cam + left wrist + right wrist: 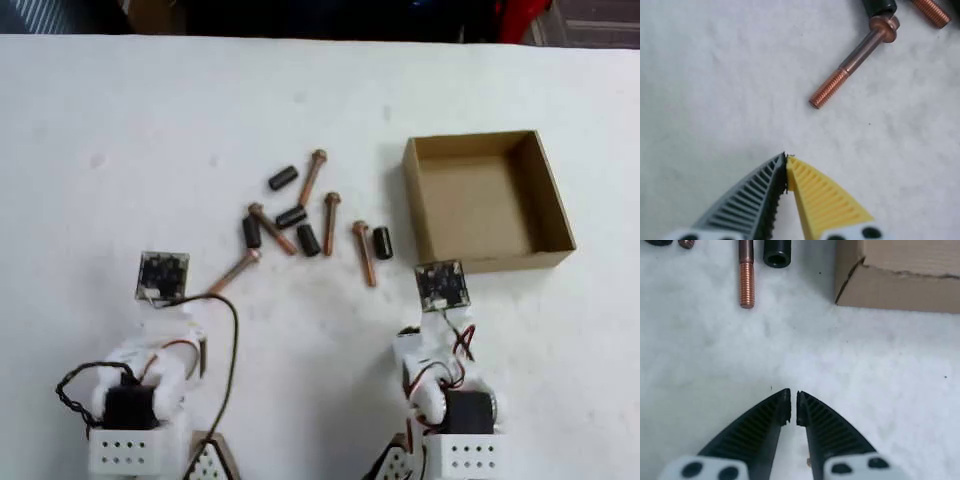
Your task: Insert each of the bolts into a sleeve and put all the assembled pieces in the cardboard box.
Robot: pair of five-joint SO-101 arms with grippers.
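Note:
Several copper bolts and several black sleeves lie loose mid-table, none put together. The nearest bolt lies just ahead of my left gripper, whose grey and yellow fingers are shut with nothing between them; a sleeve sits by that bolt's head. My right gripper is shut and holds nothing, low over the table. Ahead of it lie a bolt and a sleeve side by side. The cardboard box stands open at the right with nothing in it.
The left arm and the right arm sit at the near table edge. A black cable loops beside the left arm. White tabletop lies bare around the pile and behind the box.

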